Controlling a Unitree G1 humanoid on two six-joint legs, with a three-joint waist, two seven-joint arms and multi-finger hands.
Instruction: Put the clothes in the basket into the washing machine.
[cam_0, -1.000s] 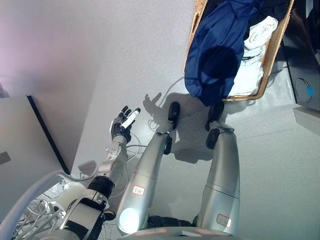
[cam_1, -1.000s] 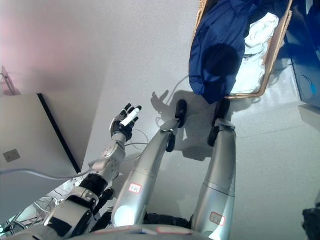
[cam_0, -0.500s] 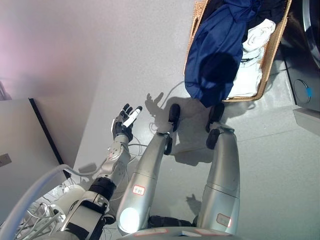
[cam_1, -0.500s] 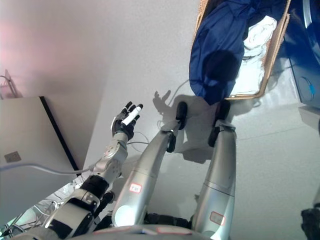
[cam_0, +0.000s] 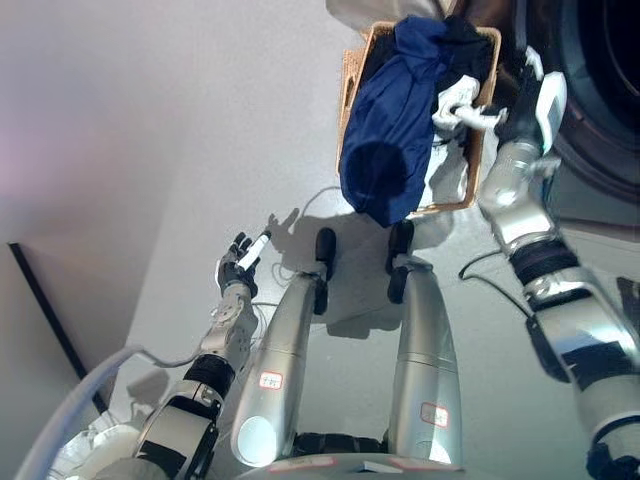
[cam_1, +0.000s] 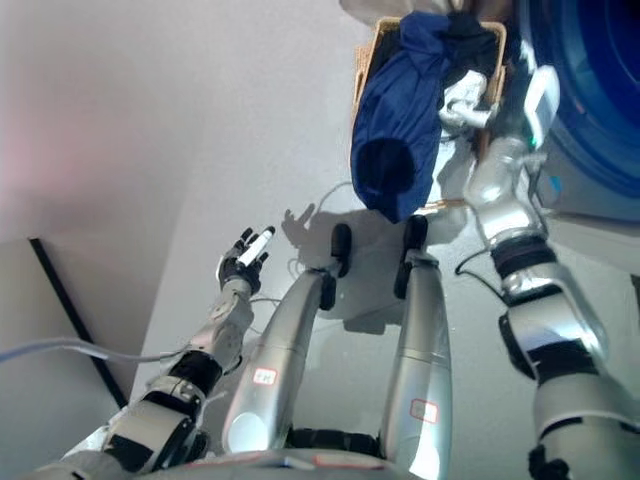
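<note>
A wicker basket stands on the floor at the top centre. A dark blue garment hangs out over its near rim. A white garment and a dark one lie inside. My right hand is at the basket's right rim, with straight white-tipped fingers reaching over the white garment. I cannot see it holding any cloth. My left hand is open and empty, raised over the floor at the lower left. The washing machine's round opening is at the top right, next to the basket.
A pale panel with a dark edge stands at the far left. Bare grey floor lies between it and the basket. A pale object shows just behind the basket.
The view has tilted up and to the right. My right arm has come into view and reached to the basket's right rim. My left hand stays open at the lower left.
</note>
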